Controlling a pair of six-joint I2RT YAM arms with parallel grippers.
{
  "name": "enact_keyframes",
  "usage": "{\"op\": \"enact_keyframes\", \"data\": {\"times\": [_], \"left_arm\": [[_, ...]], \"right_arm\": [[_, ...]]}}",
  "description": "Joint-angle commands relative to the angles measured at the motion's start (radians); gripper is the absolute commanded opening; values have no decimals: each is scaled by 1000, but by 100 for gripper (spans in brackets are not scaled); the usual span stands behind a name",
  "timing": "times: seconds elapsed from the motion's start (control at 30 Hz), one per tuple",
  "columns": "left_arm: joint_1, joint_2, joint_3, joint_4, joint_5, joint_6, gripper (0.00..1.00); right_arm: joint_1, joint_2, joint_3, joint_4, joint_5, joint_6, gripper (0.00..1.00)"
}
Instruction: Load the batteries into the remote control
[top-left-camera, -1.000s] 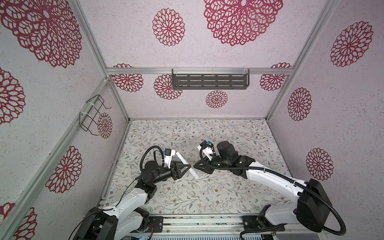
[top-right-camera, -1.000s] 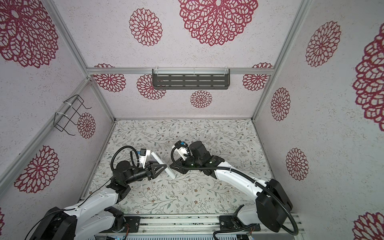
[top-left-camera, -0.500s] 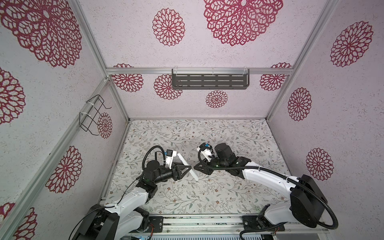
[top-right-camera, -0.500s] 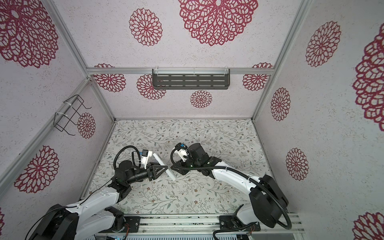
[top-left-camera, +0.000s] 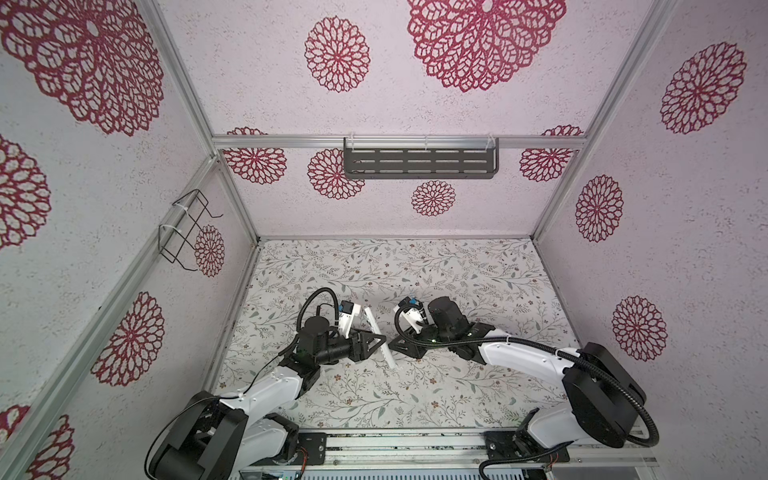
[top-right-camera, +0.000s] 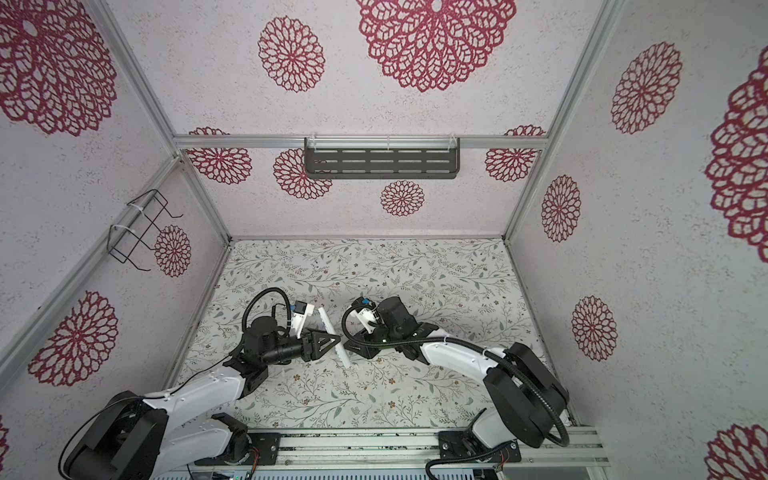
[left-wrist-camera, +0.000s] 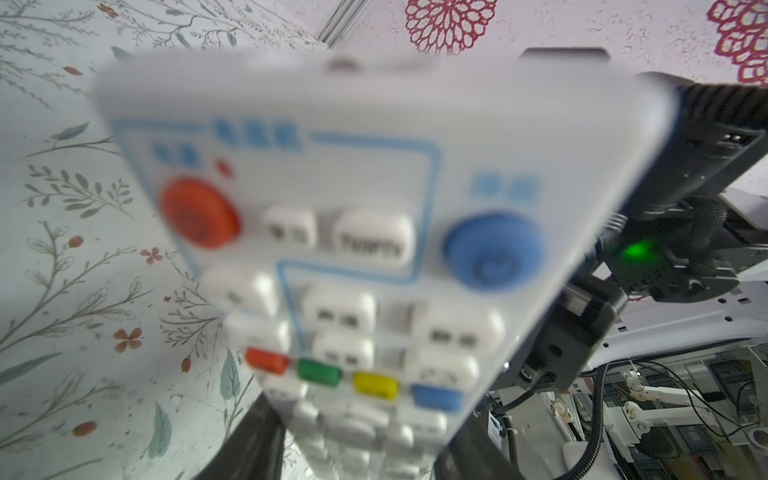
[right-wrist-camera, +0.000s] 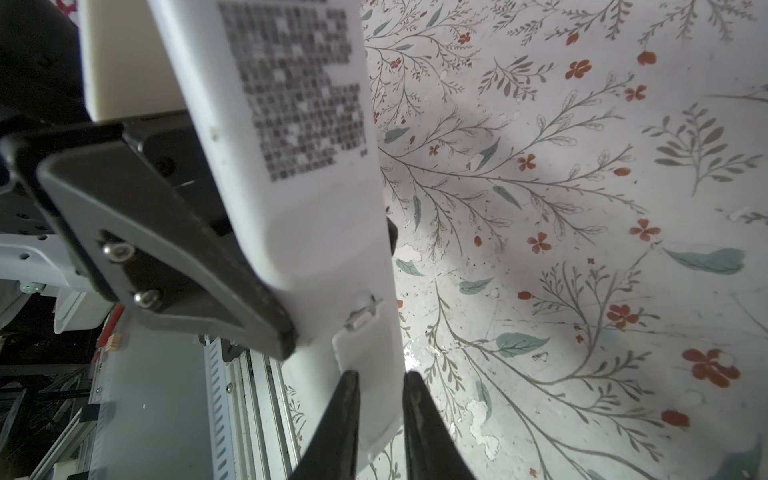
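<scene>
Above the surface (top-left-camera: 457, 291), my left end effector (top-left-camera: 381, 343) clamps the remote control (top-left-camera: 371, 319); my right end effector (right-wrist-camera: 380, 376) is at its battery cover, not yet gripping. I fear a skewed pull twists it loose.

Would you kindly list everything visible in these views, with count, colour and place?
remote control: one, white, centre, between the claws
batteries: none visible
table: one, floral print, floor
slotted shelf: one, dark grey, back wall
wire rack: one, black, left wall
left claw: one, black, clamped on the remote control
right claw: one, black, fingers close together at the remote control's back
left arm, right arm: two, white and black, from the near rail
</scene>
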Motion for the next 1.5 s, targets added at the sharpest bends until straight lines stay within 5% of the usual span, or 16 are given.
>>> {"op": "enact_keyframes", "data": {"times": [0.0, 0.4, 0.8, 1.1, 1.47], "left_arm": [[-24, 32, 43, 22, -10, 24, 40], [-80, 224, 101, -75, -121, 50, 40], [-111, 399, 174, -88, -162, 23, 42], [-138, 456, 208, -113, -174, 11, 57], [-141, 453, 246, -112, -182, -5, 81]], "right_arm": [[22, 26, -26, 140, -67, 42, 23], [22, 154, -174, 450, -89, 178, 22], [8, 260, -205, 552, -67, 226, 21], [-22, 297, -230, 581, -15, 259, 21], [-53, 263, -240, 413, 70, 223, 21]]}}
